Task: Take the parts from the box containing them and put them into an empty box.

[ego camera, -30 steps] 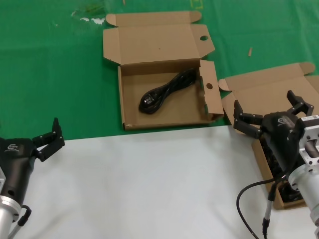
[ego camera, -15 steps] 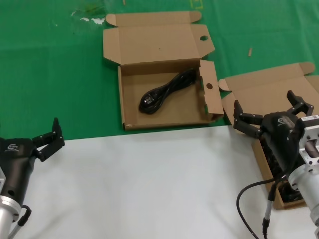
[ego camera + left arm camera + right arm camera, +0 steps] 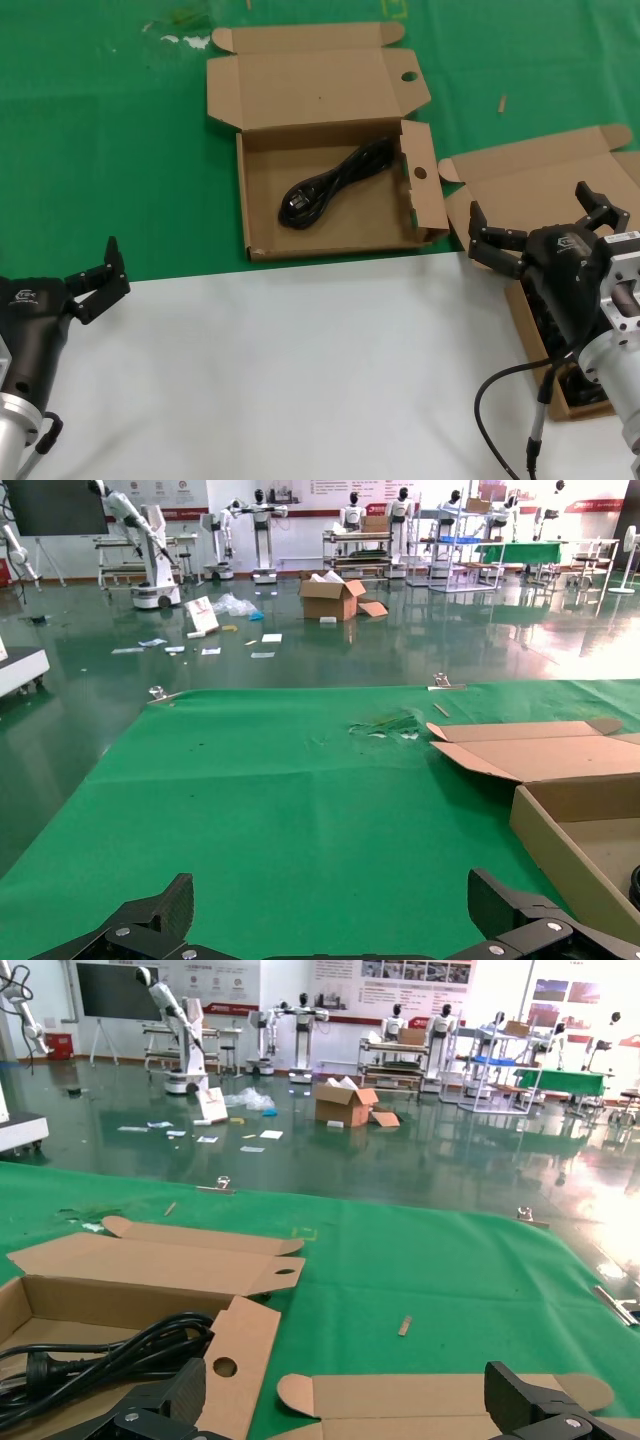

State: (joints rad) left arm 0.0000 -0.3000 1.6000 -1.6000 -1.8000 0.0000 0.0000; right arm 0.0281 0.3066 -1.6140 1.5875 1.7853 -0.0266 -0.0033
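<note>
A black power cord point(image 3: 335, 182) lies in the open brown box with round holes point(image 3: 262, 215) at the table's middle back; it also shows in the right wrist view point(image 3: 100, 1355). The plain brown box point(image 3: 530, 175) stands at the right, mostly hidden under my right arm; dark cords show in part inside it point(image 3: 580, 388). My right gripper point(image 3: 540, 222) is open and empty above that box, with its lid point(image 3: 430, 1395) between its fingers in the right wrist view. My left gripper point(image 3: 60, 275) is open and empty at the near left, over the green cloth.
Green cloth point(image 3: 120, 150) covers the far half of the table and a white surface point(image 3: 300, 370) the near half. The holed box's lid point(image 3: 310, 85) lies open toward the back, and its side flap point(image 3: 422, 175) stands up beside the plain box. A cable point(image 3: 500, 400) hangs by my right arm.
</note>
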